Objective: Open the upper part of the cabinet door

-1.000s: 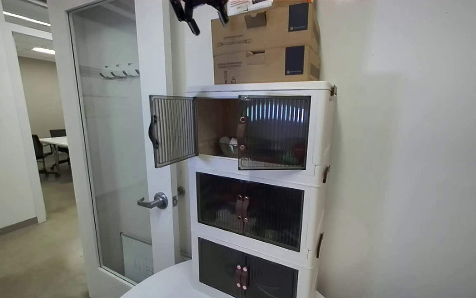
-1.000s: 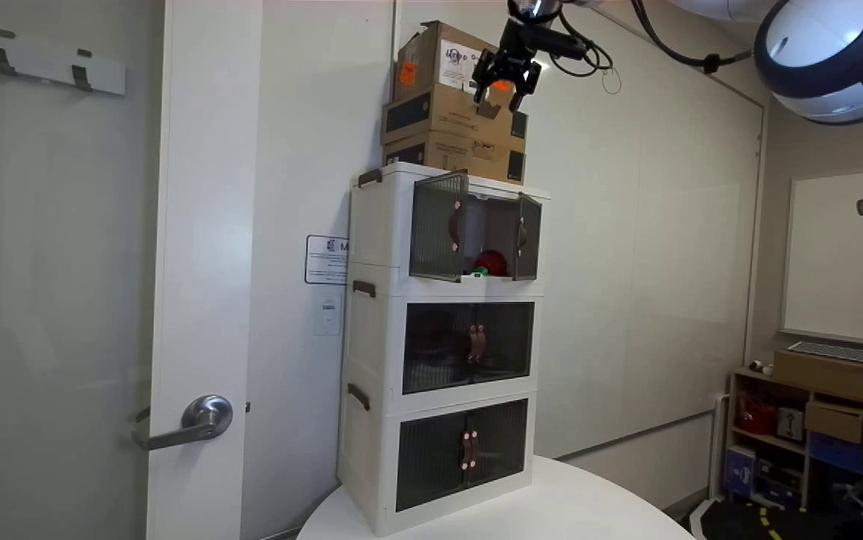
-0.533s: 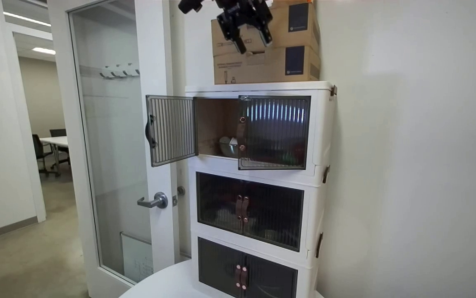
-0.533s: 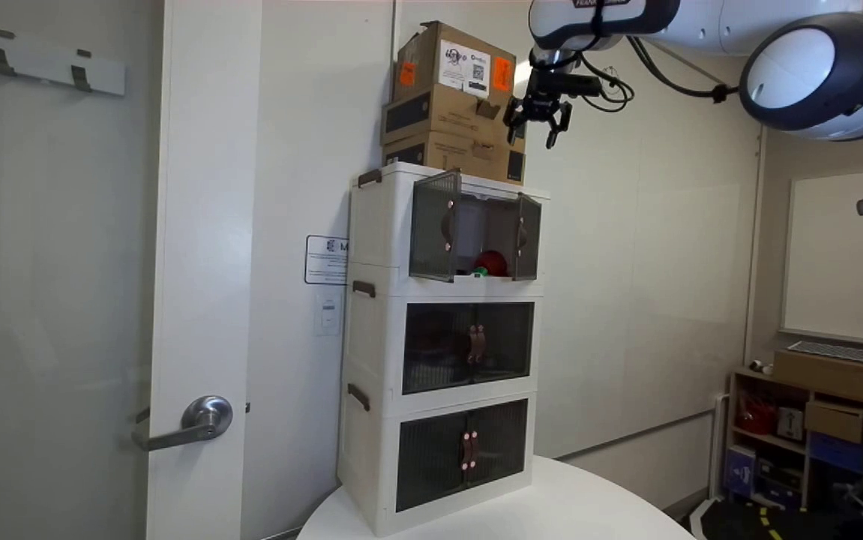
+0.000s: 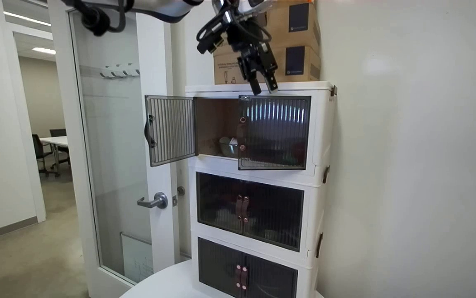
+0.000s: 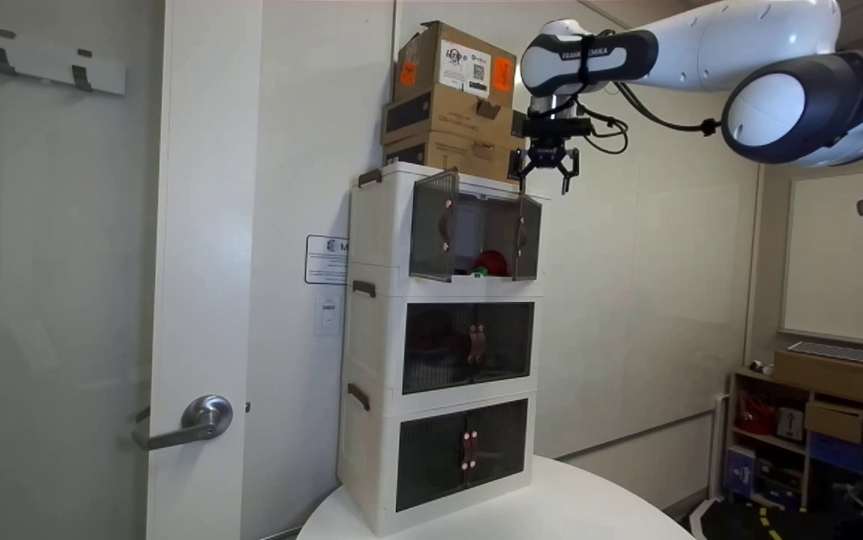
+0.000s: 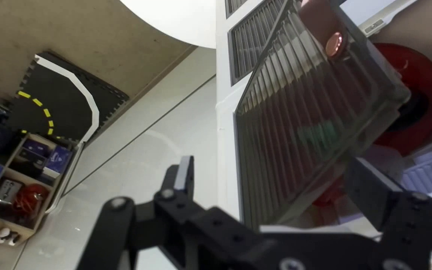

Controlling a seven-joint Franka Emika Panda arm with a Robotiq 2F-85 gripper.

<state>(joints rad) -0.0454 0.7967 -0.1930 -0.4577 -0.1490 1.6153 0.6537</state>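
Up by the top of the cabinet (image 6: 371,337), we've got the gripper (image 6: 544,182) pointing down, fingers (image 7: 184,174) spread, nothing gripped. Just below sits the right leaf of the upper door (image 5: 277,134), part open, hinged on the right, upright handle (image 5: 241,133) along its near edge. Wrist view shows it between the fingers, so we reckon dropping down would straddle it. Farther left, the left leaf (image 5: 171,130) is swung wide; far back on top, cardboard boxes (image 6: 450,111).
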